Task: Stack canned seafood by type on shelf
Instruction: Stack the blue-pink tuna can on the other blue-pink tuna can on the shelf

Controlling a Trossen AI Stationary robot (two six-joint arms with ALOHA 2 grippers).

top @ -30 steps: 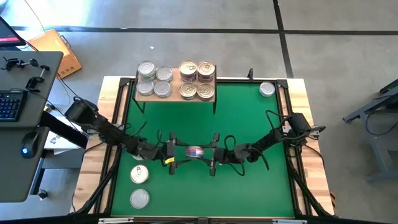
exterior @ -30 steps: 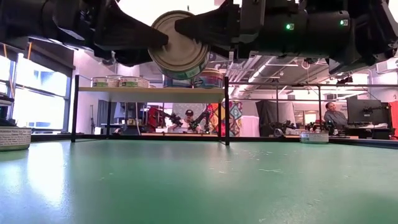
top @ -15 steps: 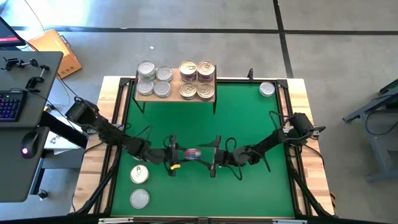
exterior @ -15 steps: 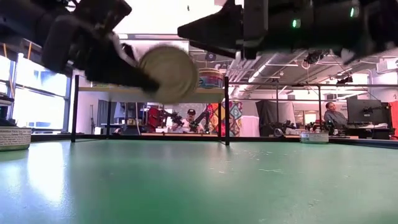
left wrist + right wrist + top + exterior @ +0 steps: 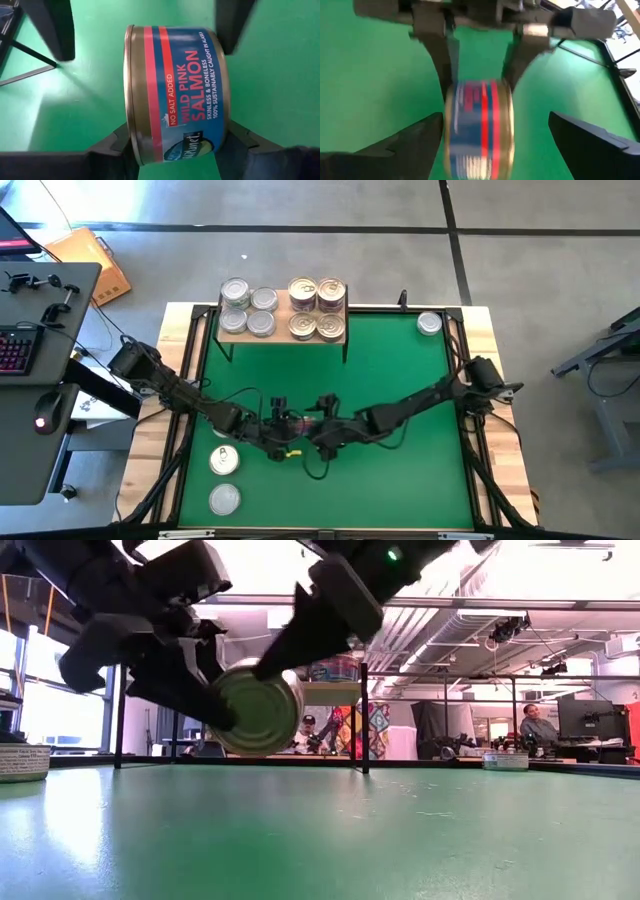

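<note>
A canned seafood tin (image 5: 175, 95) with a blue and red salmon label hangs on its side above the green mat, near the table's middle. My left gripper (image 5: 288, 427) is shut on it. My right gripper (image 5: 495, 120) faces it from the table's right, open, one finger on either side of the tin and touching nothing. The shelf (image 5: 283, 330) stands at the far edge. Silver-lidded tins (image 5: 248, 310) rest on its left half and gold-lidded tins (image 5: 317, 308) on its right half. My left gripper pinches the tin between its two fingers, one on the lid end (image 5: 131, 142) and one on the base end (image 5: 226, 135). The fingers come slanting down from the table's left. The tin lies on its side, label up, lifted clear of the mat.
Loose tins stand on the mat: one at the far right corner (image 5: 429, 324) and three at the near left (image 5: 224, 461) (image 5: 224, 499). A desk with a keyboard (image 5: 15, 350) stands beyond the table's left edge. People sit in the room behind (image 5: 540, 725).
The tin has passed from hand to hand: my left gripper has shut on it, and my right gripper has opened and let go. Both wrists have tipped to slant downward. The tin has come lower toward the mat and turned, still clear of it.
</note>
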